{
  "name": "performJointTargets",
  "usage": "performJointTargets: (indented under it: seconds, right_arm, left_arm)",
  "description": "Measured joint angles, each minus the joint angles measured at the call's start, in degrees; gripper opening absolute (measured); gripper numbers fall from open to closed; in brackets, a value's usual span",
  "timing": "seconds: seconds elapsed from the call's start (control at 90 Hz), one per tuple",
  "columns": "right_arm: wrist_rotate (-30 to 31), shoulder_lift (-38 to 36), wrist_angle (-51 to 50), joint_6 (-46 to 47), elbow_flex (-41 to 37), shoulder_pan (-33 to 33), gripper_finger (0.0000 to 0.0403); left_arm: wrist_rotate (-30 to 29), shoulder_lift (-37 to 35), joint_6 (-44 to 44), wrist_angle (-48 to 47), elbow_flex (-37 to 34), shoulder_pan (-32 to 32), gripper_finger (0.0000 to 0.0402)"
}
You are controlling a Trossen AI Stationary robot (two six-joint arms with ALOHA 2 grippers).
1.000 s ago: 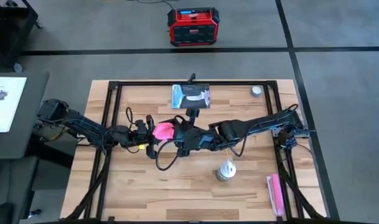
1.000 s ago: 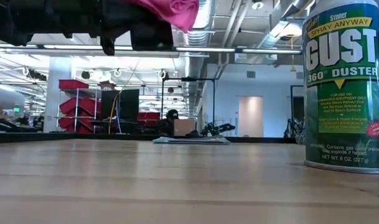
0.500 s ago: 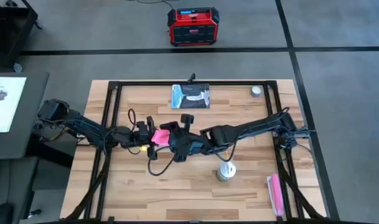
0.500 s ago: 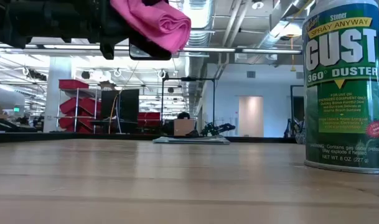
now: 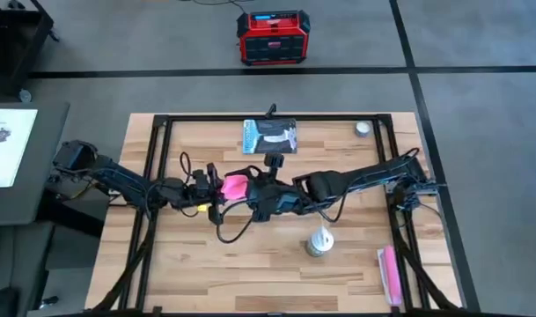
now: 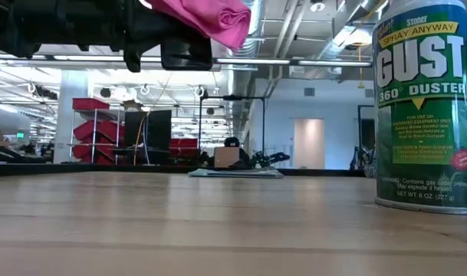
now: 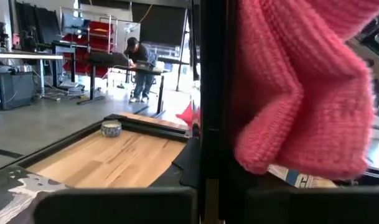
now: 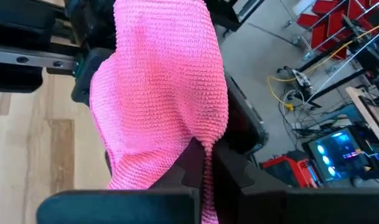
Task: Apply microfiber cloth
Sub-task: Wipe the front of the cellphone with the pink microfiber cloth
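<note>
High view. Cloth (image 5: pixel 234 185): bunched pink wad, held above the table (image 5: pixel 250 264) near its middle, between my two grippers. My left gripper (image 5: pixel 216 190) meets it from one side, my right gripper (image 5: pixel 250 190) from the other. Printed package: flat, just beyond the cloth toward the table's far edge. Can (image 5: pixel 319 241): upright, on the near side of the cloth, off toward my right arm. Small tin (image 5: pixel 363 129): far right corner, well apart from the cloth. Narrow pink oblong (image 5: pixel 390 275): near right corner.

Low view. Cloth (image 6: pixel 210 17): hanging clear of the tabletop, over dark gripper parts. Can (image 6: pixel 425 107): standing, green label, apart from the cloth.

Left wrist view. Cloth (image 7: pixel 298 93): folds draped against my left finger (image 7: pixel 213 93); I cannot tell whether this gripper is clamped.

Right wrist view. Cloth (image 8: pixel 161 93): its lower end pinched between my right fingers (image 8: pixel 239 165), which are closed on it.
</note>
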Motion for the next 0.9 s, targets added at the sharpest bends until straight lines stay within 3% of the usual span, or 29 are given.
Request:
performJointTargets:
  seconds: [0.322,0.556,0.9]
  right_arm:
    - [0.3,-0.2,-2.0,2.1,1.0,-0.2,0.0]
    - [-0.9,-0.3,-1.4,7.2,-2.9,-0.2,0.0]
    - [-7.4,-0.2,3.8,11.5,-9.6,-0.2,0.0]
  left_arm:
    - [-0.1,0.0,0.4,-0.2,0.0,0.0,0.0002]
    - [-0.2,0.2,1.5,-1.4,-0.3,0.0,0.0002]
    - [-0.5,0.2,2.8,-0.1,-0.3,0.5,0.0002]
